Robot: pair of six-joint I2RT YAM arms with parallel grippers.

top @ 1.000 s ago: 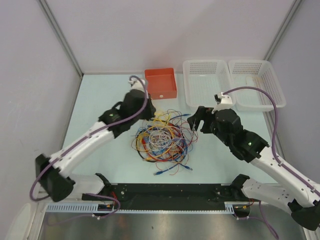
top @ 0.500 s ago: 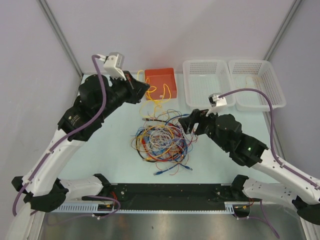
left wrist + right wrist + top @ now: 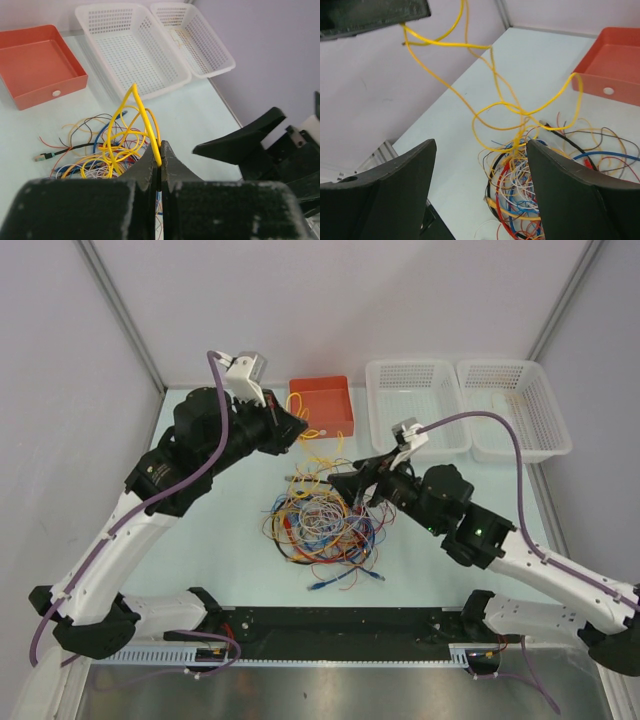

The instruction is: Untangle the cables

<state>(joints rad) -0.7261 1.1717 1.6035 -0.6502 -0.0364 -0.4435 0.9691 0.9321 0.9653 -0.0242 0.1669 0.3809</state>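
Note:
A tangle of thin cables [image 3: 322, 523] in red, orange, yellow, blue, white and black lies in the middle of the table. My left gripper [image 3: 299, 426] is raised above its far side, shut on a yellow cable [image 3: 142, 111] that hangs in loops down to the pile [image 3: 107, 155]. My right gripper [image 3: 345, 482] is open and empty, over the pile's right edge. In the right wrist view the yellow cable [image 3: 495, 102] stretches from the left gripper's finger at the top left down into the pile [image 3: 535, 197].
A red tray [image 3: 322, 404] stands behind the pile. Two white mesh baskets [image 3: 412, 405] [image 3: 512, 405] stand at the back right. A blue plug end [image 3: 318, 585] lies near the table's front edge. Grey walls close in left and right.
My left gripper has lifted the yellow cable up out of the pile. My right gripper has moved left toward the pile, open.

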